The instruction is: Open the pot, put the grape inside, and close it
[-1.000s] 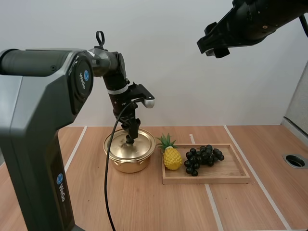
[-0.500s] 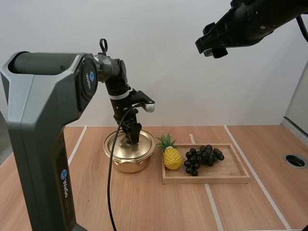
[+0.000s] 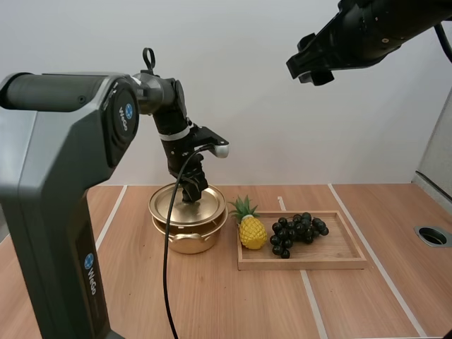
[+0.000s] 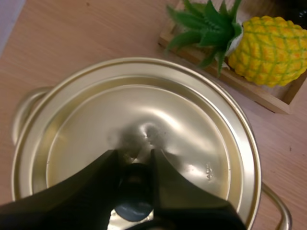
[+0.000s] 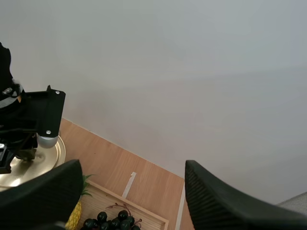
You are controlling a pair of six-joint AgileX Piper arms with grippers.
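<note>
- Left gripper (image 3: 191, 192) pinches the dark knob (image 4: 134, 194) between its tips; the gold lid (image 3: 169, 206) hangs from it just above the pot (image 3: 187, 240), clear of the rim
- Pot stands on the desk (image 3: 353, 304); its handles show past the lid in the left wrist view
- Pineapple (image 3: 252, 230) sits just right of the pot, at the left end of the tray (image 3: 339, 263)
- Grapes (image 3: 298, 232) lie in the tray, just beside the pineapple
- Right gripper (image 5: 133, 167) hangs high over the tray, fingers wide apart, holding nothing
</note>
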